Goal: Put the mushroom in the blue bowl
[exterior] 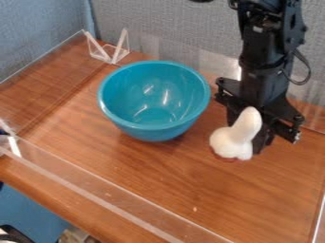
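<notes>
Nearest the camera, the wooden table point(114, 190) is lying bare along its front edge, with a clear low wall running around it. At about 4 o'clock from the blue bowl point(154, 99), the mushroom point(237, 136) is hanging stem-outward in the gripper point(254, 131), which is pointing straight down with its jaws closed tight on the cap end; only the cream stem is showing clearly, the cap being mostly hidden low behind it. The mushroom is sitting just beside the bowl's rim, not over it, and appears barely off the table or grazing it; I cannot tell which. Risk: the grip is looking off-centre, so the toy could be pivoting or slipping out during the lift. Second risk: a sideways move toward 10 o'clock without enough height would be knocking the stem into the rim, shoving the bowl. Farther back, at 11 o'clock, a small white wire stand point(106, 46) is standing well apart.
</notes>
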`<state>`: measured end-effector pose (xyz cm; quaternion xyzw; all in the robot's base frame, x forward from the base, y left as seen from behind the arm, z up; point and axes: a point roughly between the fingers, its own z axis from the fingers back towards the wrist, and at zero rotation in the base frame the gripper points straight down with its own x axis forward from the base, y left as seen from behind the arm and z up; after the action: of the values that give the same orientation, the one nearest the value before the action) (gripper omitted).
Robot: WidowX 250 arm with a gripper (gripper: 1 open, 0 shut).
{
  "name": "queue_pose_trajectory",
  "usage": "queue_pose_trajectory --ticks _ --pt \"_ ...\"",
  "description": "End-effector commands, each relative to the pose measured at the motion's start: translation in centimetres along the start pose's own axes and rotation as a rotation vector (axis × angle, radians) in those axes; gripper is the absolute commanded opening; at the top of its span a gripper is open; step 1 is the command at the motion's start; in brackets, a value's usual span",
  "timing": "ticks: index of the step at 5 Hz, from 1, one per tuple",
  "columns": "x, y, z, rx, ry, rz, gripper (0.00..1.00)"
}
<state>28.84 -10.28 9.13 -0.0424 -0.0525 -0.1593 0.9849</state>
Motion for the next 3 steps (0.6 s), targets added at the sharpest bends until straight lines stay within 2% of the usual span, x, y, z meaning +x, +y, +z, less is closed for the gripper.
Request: queue_pose_trajectory --ticks 1,2,3 --pt "-0.2 1.9 4.0 0.028 -0.081 0.034 0.0" --pt "-1.1 6.7 5.4 0.057 -0.073 0.14 0.0" --pt "-1.8 11.4 5.3 0.075 -0.054 0.218 0.0"
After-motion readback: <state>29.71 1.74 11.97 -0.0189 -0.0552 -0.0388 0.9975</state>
